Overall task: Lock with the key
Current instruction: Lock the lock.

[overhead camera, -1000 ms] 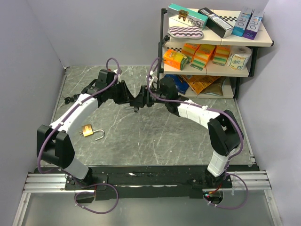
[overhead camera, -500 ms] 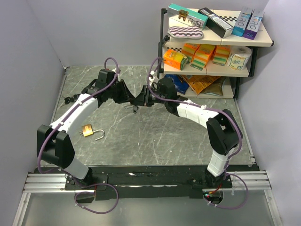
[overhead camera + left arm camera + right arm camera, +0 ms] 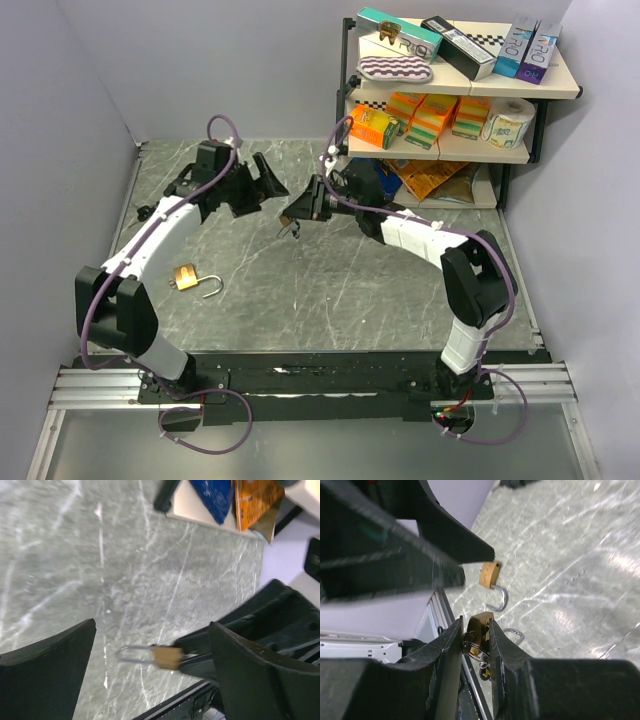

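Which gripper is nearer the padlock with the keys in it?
Right. The right gripper is shut on the padlock with keys; the left gripper hangs open, apart from it, on its left.

"TRO" on blue boxes [image 3: 530, 50], shelf [image 3: 562, 88] top

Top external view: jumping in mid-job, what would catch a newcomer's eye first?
Mid-table, the right hand pinches a small brass lock with a key ring, and the left hand gapes open right beside it. Next comes a brass padlock, shackle open, lying on the left of the table, then the packed shelf at far right.
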`<act>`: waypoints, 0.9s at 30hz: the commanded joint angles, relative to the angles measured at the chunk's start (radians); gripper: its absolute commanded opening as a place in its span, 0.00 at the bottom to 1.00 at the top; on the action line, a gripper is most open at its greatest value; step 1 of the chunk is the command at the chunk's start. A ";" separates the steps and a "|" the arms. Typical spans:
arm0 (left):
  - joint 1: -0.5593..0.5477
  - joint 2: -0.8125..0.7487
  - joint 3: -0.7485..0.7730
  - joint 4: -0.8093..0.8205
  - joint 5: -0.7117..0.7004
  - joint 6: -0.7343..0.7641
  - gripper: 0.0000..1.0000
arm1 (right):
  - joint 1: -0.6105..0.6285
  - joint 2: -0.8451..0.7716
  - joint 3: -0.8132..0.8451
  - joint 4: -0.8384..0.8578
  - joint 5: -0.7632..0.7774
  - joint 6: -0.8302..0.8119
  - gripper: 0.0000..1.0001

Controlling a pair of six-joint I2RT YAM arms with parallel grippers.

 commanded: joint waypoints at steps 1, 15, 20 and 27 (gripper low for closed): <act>0.061 -0.064 -0.008 0.056 0.052 0.035 0.99 | -0.041 -0.015 -0.013 0.153 -0.090 0.048 0.00; 0.097 -0.462 -0.541 0.396 0.483 0.673 0.96 | -0.115 -0.121 -0.070 0.206 -0.210 0.139 0.00; 0.025 -0.431 -0.555 0.508 0.388 0.710 0.94 | -0.106 -0.132 -0.104 0.276 -0.224 0.232 0.00; -0.043 -0.362 -0.522 0.592 0.389 0.791 0.83 | -0.084 -0.138 -0.122 0.323 -0.236 0.281 0.00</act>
